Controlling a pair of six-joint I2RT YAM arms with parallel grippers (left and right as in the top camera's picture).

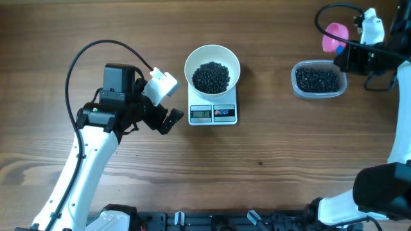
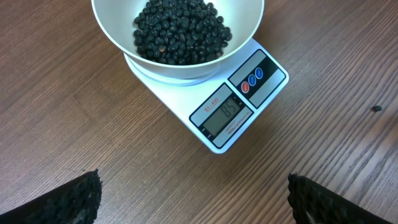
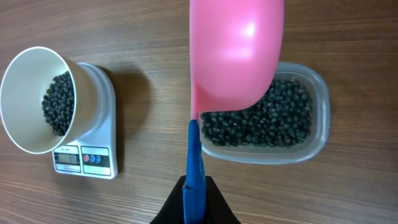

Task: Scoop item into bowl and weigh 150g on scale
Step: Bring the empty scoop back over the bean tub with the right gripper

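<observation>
Tiny round black beads (image 1: 211, 76) already form a heap in the round white bowl (image 1: 188, 70), so part of the scooping is done.

At the far left, the left gripper (image 1: 168, 102) rests just beside the scale with its fingers spread wide. It grasps nothing, and its wrist camera looks onto the display.

Next to it, the bowl sits on the small flat white kitchen scale (image 1: 213, 113). The grey display (image 2: 224, 114) is lit, but its digits are too blurred to read with certainty. Whether the target weight is reached cannot be told. Judging by the scoop poised over the supply, more is probably needed.

Further right, well apart from the bowl, the clear rounded-rectangular plastic container (image 1: 296, 81) holds plenty more beads.

At the far right, the right gripper (image 3: 194, 198) is clenched on the blue handle (image 3: 193, 158) of the pink plastic scoop (image 3: 236, 56). The scoop hangs above the container's rear edge; whether it is loaded cannot be seen.
</observation>
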